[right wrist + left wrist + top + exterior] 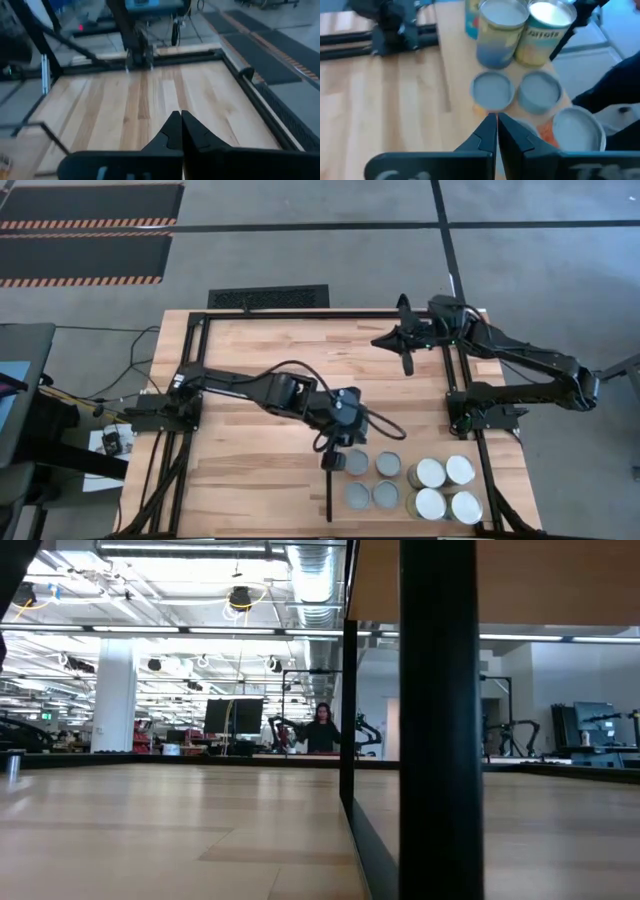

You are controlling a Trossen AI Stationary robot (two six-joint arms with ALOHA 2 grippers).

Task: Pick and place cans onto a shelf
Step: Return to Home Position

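Note:
Eight cans stand in a block at the table's near right. Four are short with grey tops; four are taller with white tops. They stand on the shelf, right of its thin black divider. My left gripper is shut and sits at the block's left edge, just above the far-left short can. In the left wrist view the shut fingers point at the short cans, with the tall labelled cans beyond. My right gripper is shut and waits above the table's far right; its wrist view shows bare wood.
A black frame runs around the table and along the cans' right side. The right arm's base stands just beyond the cans. In the low view a thick black post and a thin one rise from the tabletop. A person stands far off in the room.

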